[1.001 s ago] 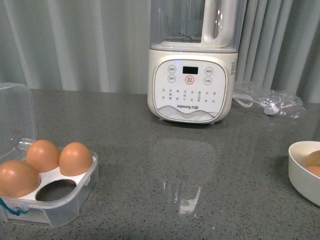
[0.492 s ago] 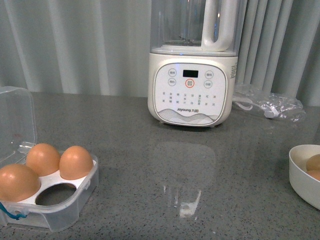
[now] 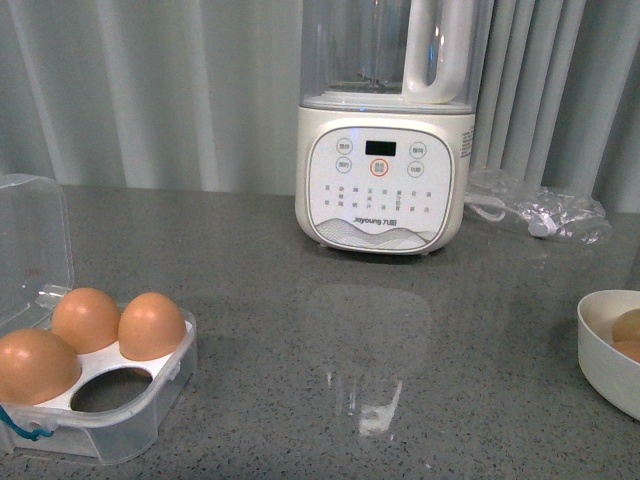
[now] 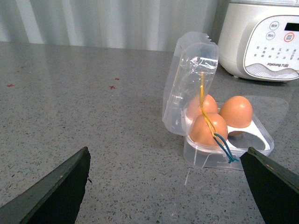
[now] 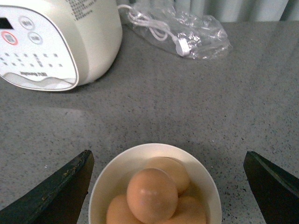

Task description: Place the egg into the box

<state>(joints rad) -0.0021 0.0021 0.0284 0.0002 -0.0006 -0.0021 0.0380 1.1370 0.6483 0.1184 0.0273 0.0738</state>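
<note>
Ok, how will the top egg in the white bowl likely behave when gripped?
The top egg looks smooth and glossy, so it may slip under a hard pinch. It rests on other eggs in the bowl, so a nudge could roll it. Its shell is probably fragile; grip gently.

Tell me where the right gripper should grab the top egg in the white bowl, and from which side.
Grip the top egg across its widest middle, coming straight down from above. It sits highest on the other eggs, so its rounded sides are exposed, while the bowl wall probably blocks a sideways approach. The right gripper is open, its jaws showing either side of the bowl; close gently.
</note>
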